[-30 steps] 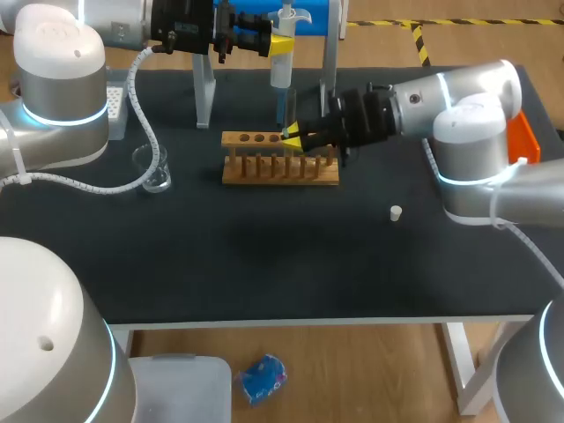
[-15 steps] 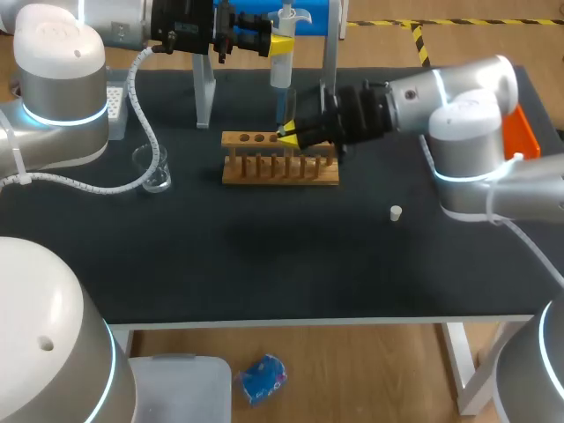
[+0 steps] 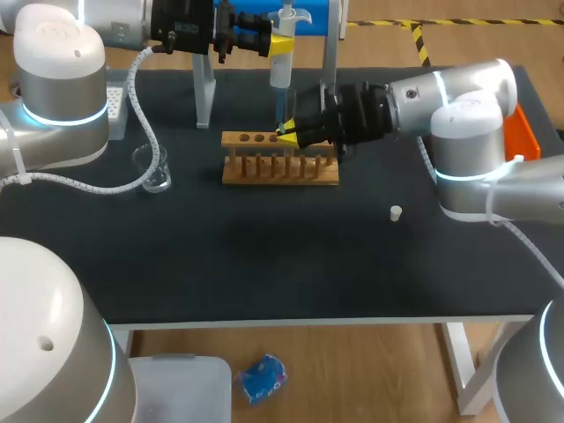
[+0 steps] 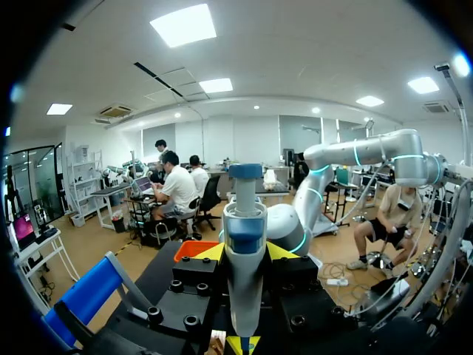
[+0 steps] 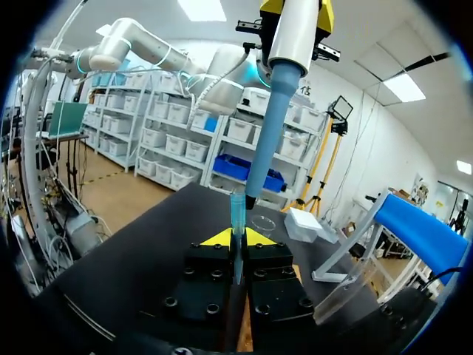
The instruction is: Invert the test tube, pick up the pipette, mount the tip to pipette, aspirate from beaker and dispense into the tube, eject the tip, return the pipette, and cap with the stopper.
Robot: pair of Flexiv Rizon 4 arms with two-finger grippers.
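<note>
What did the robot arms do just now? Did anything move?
The right arm's fingers, holding the test tube, slid a little left, closer under the pipette. The left arm's fingers kept the pipette still; rack, beaker and stopper stayed put.

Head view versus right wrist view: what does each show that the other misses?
Head view only: the stopper lying on the table. Right wrist only: a clear look at the test tube clamped in the right end effector, its mouth close by the end of the pipette. Both: the pipette held by the left end effector.
</note>
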